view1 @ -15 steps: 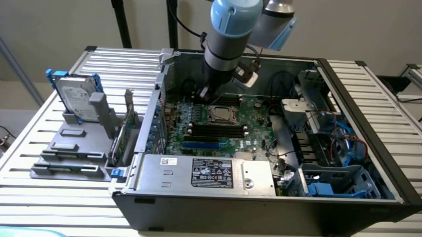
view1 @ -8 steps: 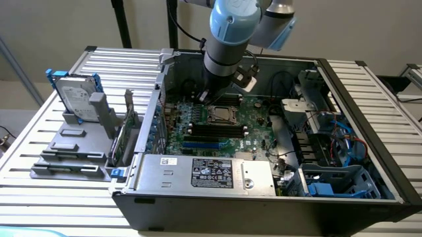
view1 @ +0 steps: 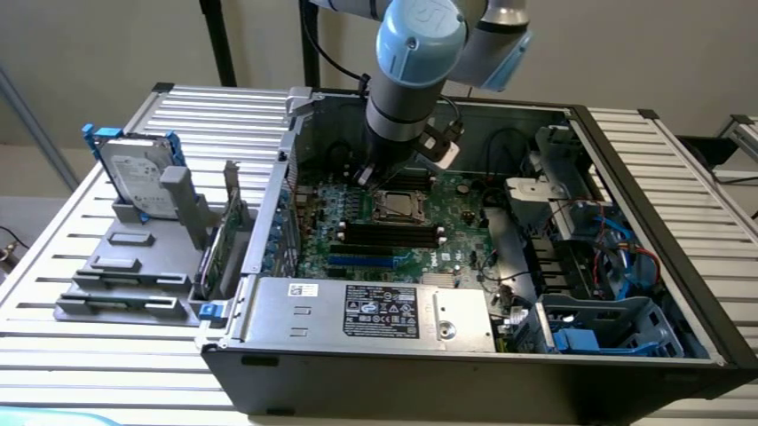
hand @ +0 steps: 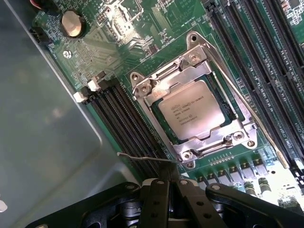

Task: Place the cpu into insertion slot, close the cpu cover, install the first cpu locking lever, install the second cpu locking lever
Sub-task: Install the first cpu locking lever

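The cpu (hand: 192, 114), pale silver with printed text, lies flat in the insertion slot (hand: 241, 137) on the green board. The silver cpu cover (hand: 164, 88) is folded down around it as a frame. One thin locking lever (hand: 247, 111) runs along the socket's side next to the memory slots. A second thin lever (hand: 142, 157) sticks out from the socket's corner, just off my black fingertips (hand: 156, 190). My gripper (hand: 169, 183) is shut with nothing between the fingers. In the exterior view the gripper (view1: 382, 182) hangs just above the socket (view1: 397, 209).
Long black memory slots (hand: 118, 118) flank the socket on both sides. A coin battery (hand: 72, 23) sits on the board. The grey case wall (hand: 42, 142) is close by. A power supply (view1: 367, 311), a hard drive (view1: 137, 177) and blue cables (view1: 616, 248) surround the board.
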